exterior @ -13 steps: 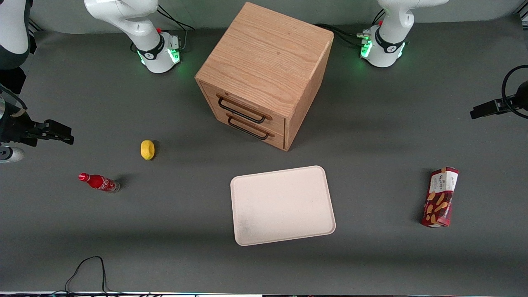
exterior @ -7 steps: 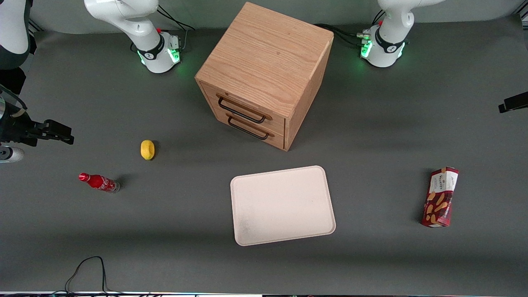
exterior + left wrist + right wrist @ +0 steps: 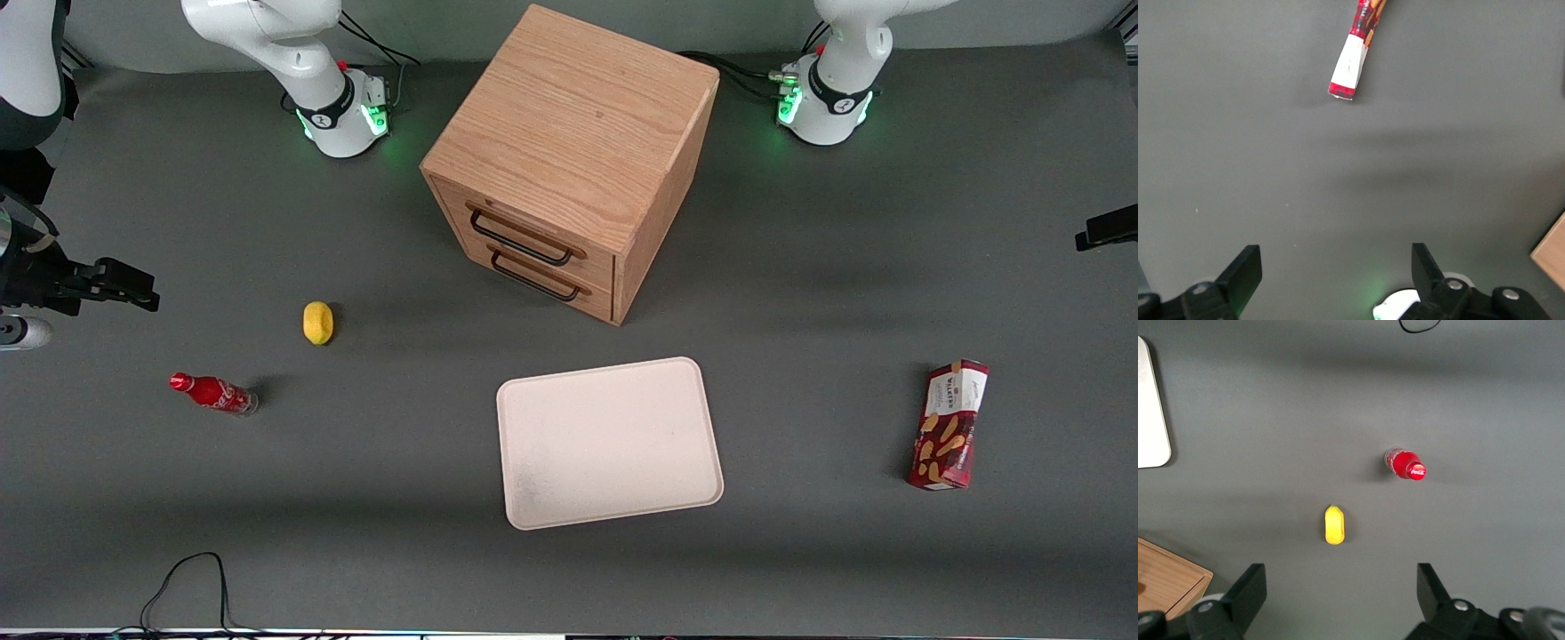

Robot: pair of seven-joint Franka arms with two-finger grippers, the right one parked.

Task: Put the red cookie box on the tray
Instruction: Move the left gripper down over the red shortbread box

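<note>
While the red cookie box (image 3: 1356, 48) runs out of frame (half cropped), the hand (image 3: 1337, 275) gapes.

Bare table separates the spread-fingered tool (image 3: 1331, 280), high above, from the red cookie box (image 3: 1353, 61); nothing stands between.

Yellow lemon (image 3: 1334, 525) near lying red soda bottle (image 3: 1406, 465) — tray (image 3: 1151, 420) edge, wooden cabinet (image 3: 1168, 581) corner.

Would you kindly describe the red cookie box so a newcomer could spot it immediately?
Start at the cream tray; toward the working arm's end of the table lies the red cookie box, alone. It is slim, dark red, white-ended, with biscuit pictures. The open claw hangs above bare table near it.
</note>
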